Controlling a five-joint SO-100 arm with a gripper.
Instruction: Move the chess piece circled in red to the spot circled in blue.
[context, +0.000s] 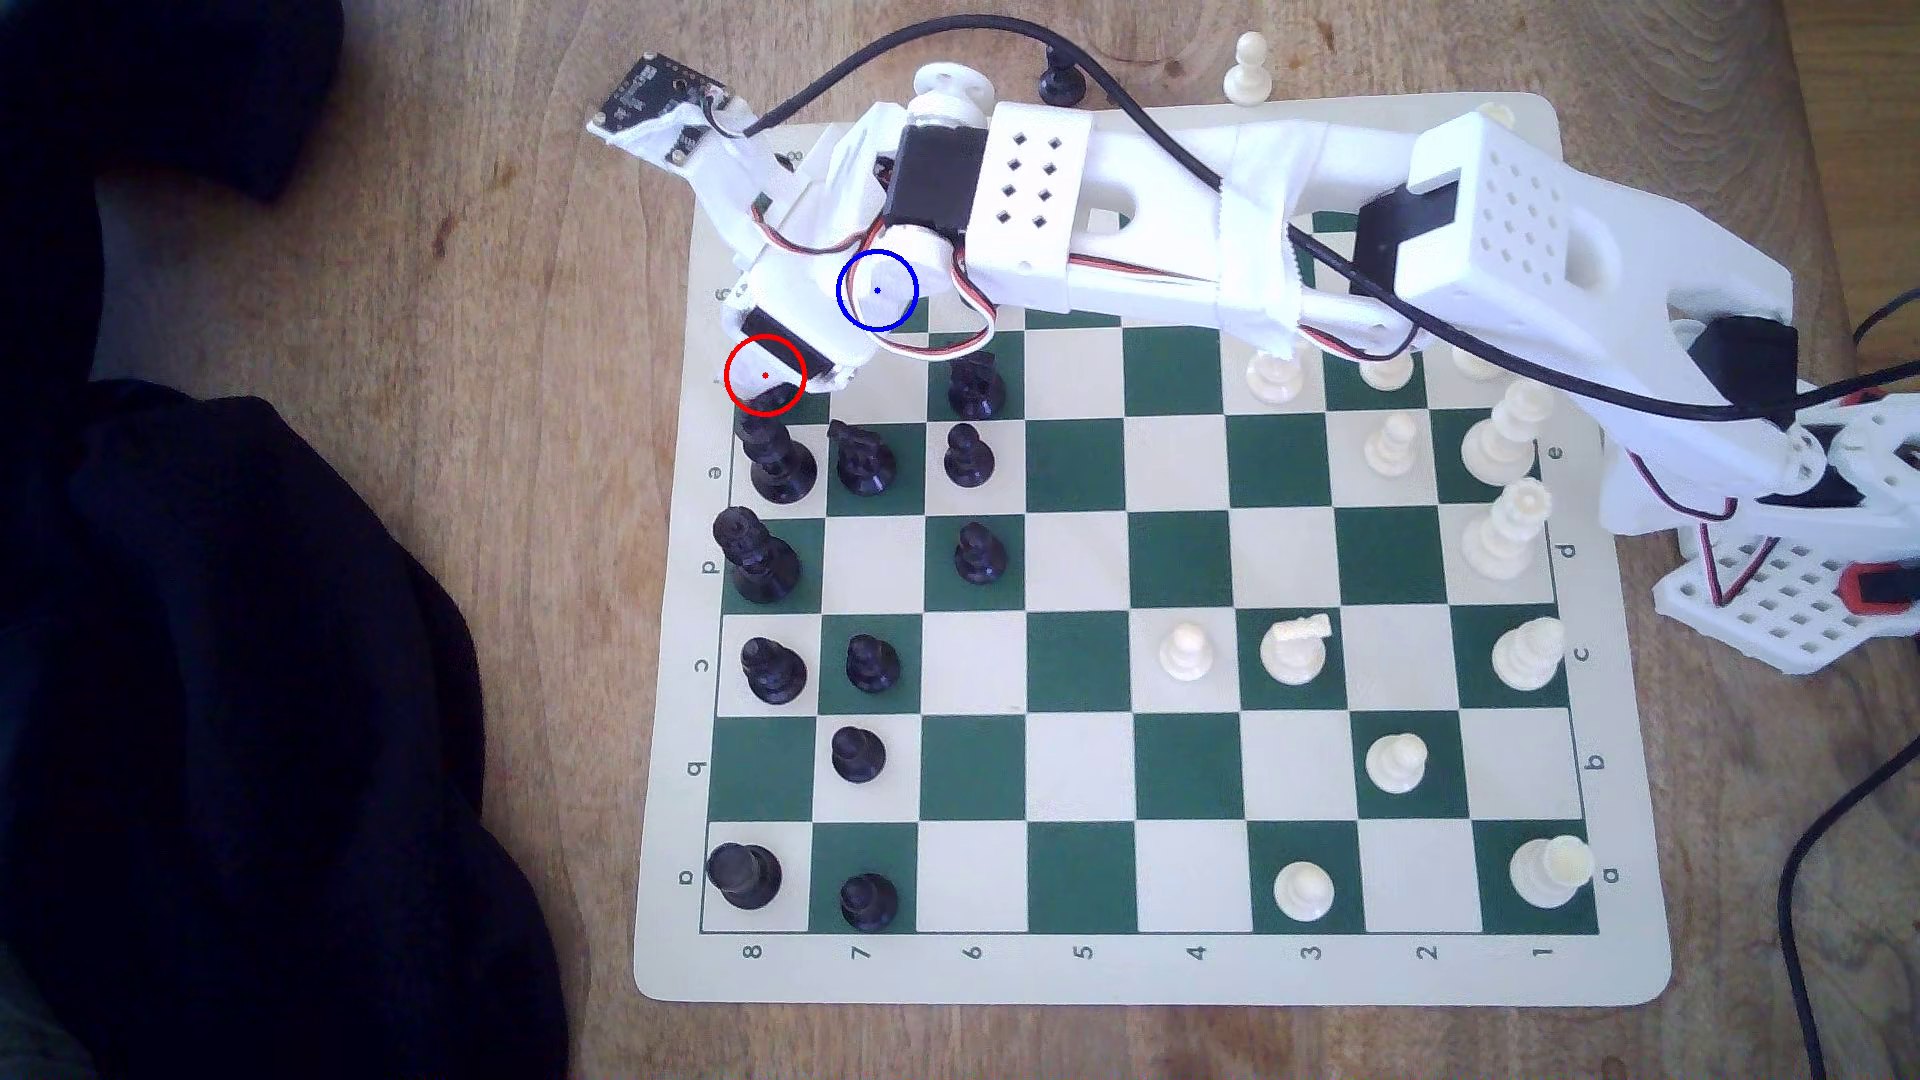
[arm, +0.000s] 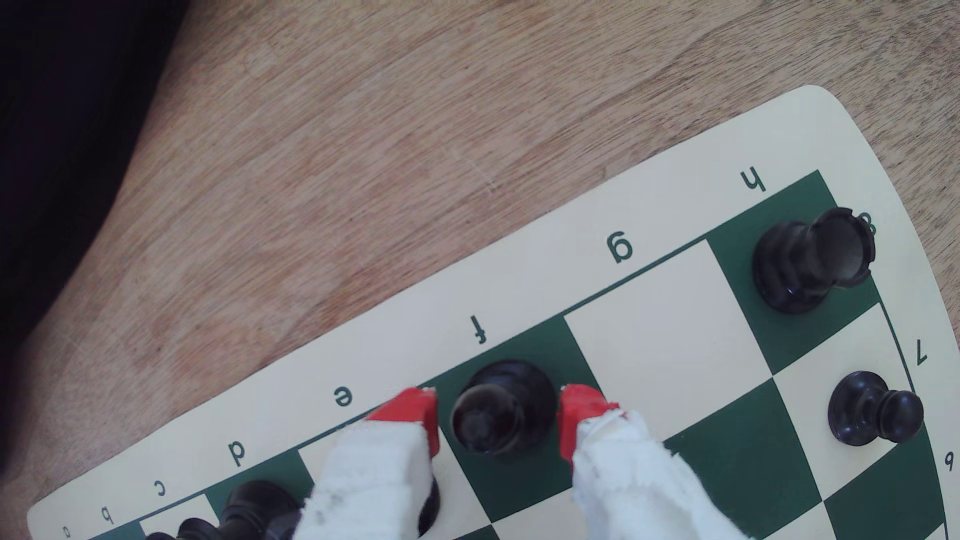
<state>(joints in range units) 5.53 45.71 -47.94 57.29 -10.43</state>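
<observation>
On the dark green f8 square at the board's left edge in the exterior view, the black bishop (arm: 496, 410) stands upright, mostly hidden under the tool in that view, inside the red circle (context: 766, 375). In the wrist view the tool (arm: 498, 415) straddles it: red fingertips (arm: 415, 413) flank the piece on both sides, each with a thin gap showing, so the jaws are partly open and hold nothing. The blue circle (context: 877, 290), marking the target spot, lies just up and right of the red one in the exterior view, drawn over the arm's white wrist. A black rook (arm: 810, 259) sits on h8, a black pawn (arm: 875, 410) on h7. The chessboard (context: 1081, 966) rests on a wooden table (context: 416, 260).
</observation>
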